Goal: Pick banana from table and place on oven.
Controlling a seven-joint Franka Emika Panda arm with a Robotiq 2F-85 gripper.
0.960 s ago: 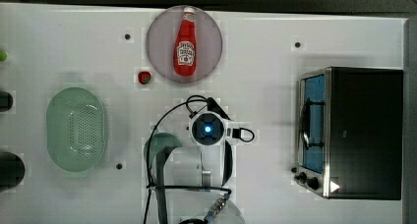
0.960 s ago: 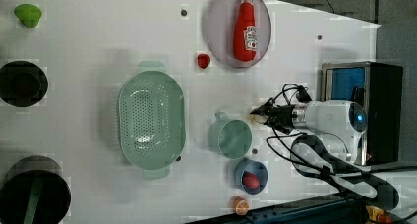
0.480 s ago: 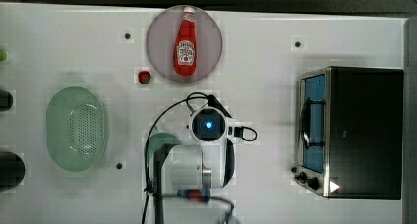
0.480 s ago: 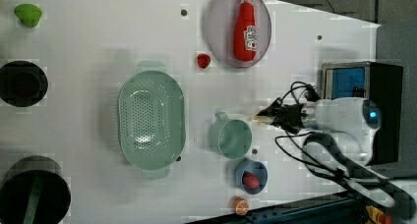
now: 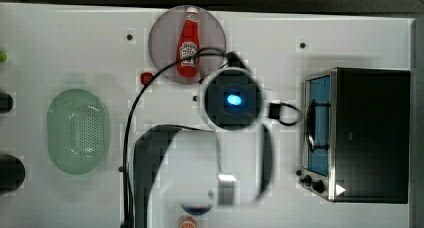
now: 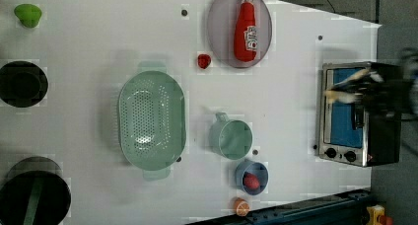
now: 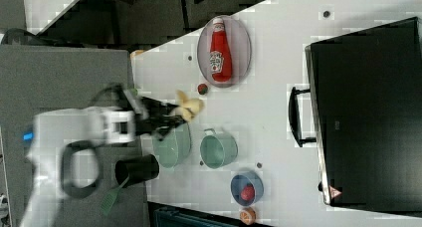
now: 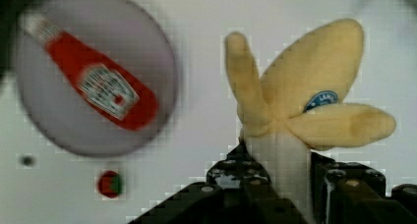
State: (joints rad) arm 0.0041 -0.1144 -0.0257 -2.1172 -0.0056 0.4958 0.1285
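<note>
Colander [image 6: 152, 120]: pale green, far to the left view's left, well apart from the carry path; no concern.
Ketchup bottle [image 8: 93, 81]: red, lying on a grey plate [image 8: 54, 126]; below the carried load in the wrist view, so best kept clear by holding height.
Banana [image 8: 300, 101]: cream-yellow bunch, lifted off the tabletop [image 5: 350, 38], stubby fingers splayed beyond the tips, stem end pinched.
Pincer [image 8: 278, 184]: clamped on the banana's pale stem, dark jaws on either side.
Step in hand: carrying toward the oven, judged midway through the task.
Oven [image 5: 372, 133]: at the top view's right, flat matte black top bare, glass door facing the arm.
Doing it well: keep grip firm, travel above the top edge, centre over the black surface, lower until resting, then release.
Risk: a stem-only hold may let the bunch swing.
</note>
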